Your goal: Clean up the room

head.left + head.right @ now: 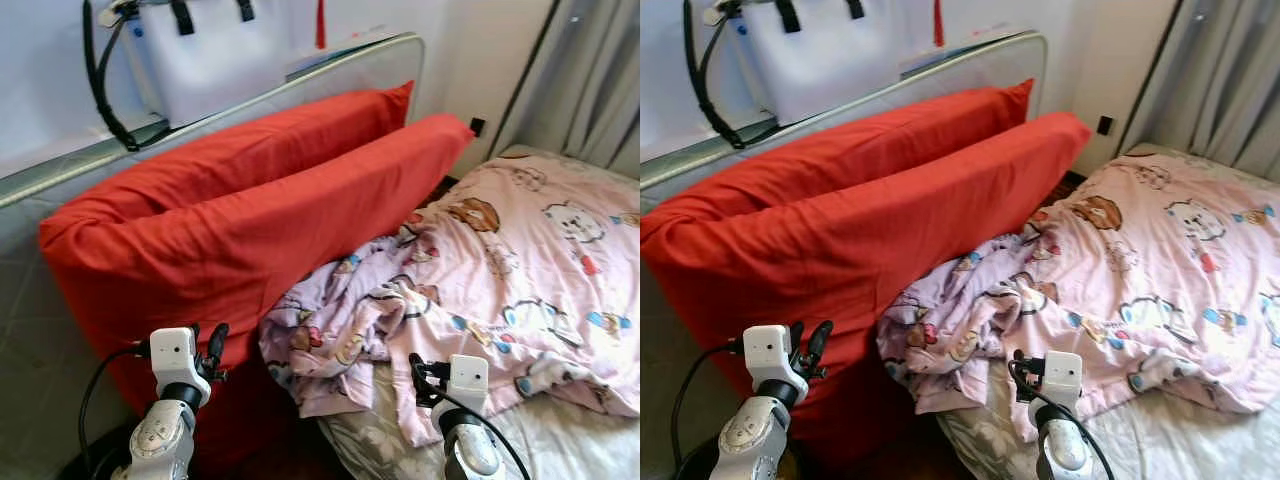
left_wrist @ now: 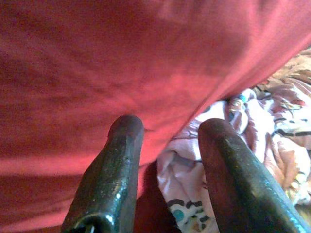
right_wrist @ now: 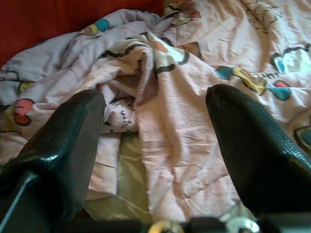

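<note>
Bed [image 1: 560,425] runs from 3 to 5 o'clock, grey-green sheet bare only along the near edge. Pink cartoon-print blanket [image 1: 520,270] covers most of it, rumpled into a bunched heap at centre, near corner hanging over the sheet edge.

One long red cushion [image 1: 250,210], folded double, stands on edge from 9 to 1 o'clock, leaning on a grey padded headboard [image 1: 30,290] w/ a metal rail on top. Blanket heap touches the front half's lower edge. Rear half mostly hidden behind the front one.

White bag [image 1: 215,55] w/ black straps sits at 12 o'clock on the ledge behind the rail; top is cut off, can't tell what's in it. Grey curtain [image 1: 590,80] at 2 o'clock, cut off by the frame.

Left gripper [image 2: 167,141] at 7 o'clock, fingers apart and gripping nothing, tips close against the cushion's red cloth w/ a bit of blanket beside it.

Right gripper [image 3: 160,116] at 5 o'clock, fingers spread wide, empty, just above the blanket's near corner and a strip of sheet.

Floor below the cushion is dark, hard to make out.
</note>
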You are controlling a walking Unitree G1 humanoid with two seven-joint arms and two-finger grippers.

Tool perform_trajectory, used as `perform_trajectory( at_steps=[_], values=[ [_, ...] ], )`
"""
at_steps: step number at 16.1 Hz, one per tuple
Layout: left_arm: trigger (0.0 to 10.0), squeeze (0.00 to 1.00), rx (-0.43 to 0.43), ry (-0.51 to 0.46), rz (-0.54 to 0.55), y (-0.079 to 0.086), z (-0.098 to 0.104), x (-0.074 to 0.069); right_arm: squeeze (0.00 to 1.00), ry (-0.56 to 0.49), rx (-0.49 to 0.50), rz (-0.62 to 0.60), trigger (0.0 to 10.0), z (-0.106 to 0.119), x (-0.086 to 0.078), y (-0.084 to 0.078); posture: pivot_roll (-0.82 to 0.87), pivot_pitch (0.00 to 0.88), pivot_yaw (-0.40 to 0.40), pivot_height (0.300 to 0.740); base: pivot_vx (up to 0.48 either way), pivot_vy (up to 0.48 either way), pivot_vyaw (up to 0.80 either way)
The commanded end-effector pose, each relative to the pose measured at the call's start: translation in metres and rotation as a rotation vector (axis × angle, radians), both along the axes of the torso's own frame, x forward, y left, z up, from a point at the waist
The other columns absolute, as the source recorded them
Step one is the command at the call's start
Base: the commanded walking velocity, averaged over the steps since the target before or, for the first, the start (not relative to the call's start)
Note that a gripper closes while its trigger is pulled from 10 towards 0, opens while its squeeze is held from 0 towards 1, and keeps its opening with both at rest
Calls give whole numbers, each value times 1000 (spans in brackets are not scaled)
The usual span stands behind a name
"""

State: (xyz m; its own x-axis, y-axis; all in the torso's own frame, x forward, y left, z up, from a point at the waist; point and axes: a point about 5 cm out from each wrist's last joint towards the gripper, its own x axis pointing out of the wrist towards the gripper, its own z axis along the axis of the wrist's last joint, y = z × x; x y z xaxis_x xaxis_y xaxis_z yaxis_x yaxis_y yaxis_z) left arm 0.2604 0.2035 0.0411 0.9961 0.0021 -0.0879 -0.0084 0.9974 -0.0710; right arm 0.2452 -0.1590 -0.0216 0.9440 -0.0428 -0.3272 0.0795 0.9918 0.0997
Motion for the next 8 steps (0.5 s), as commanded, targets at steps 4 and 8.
perform_trajectory(
  at_steps=[4, 8],
  values=[
    [10000, 0, -2, -18, -4, -2, 7, 4, 0, -40, 4, -13, 10000, 9, 9, -1, 40, 5, 1, 740, 0, 0, 0],
    [10000, 0, -5, -12, 7, -2, 6, 0, 0, -34, -18, 14, 10000, 9, 9, 1, 47, 11, -2, 740, 0, 0, 0]
  ],
)
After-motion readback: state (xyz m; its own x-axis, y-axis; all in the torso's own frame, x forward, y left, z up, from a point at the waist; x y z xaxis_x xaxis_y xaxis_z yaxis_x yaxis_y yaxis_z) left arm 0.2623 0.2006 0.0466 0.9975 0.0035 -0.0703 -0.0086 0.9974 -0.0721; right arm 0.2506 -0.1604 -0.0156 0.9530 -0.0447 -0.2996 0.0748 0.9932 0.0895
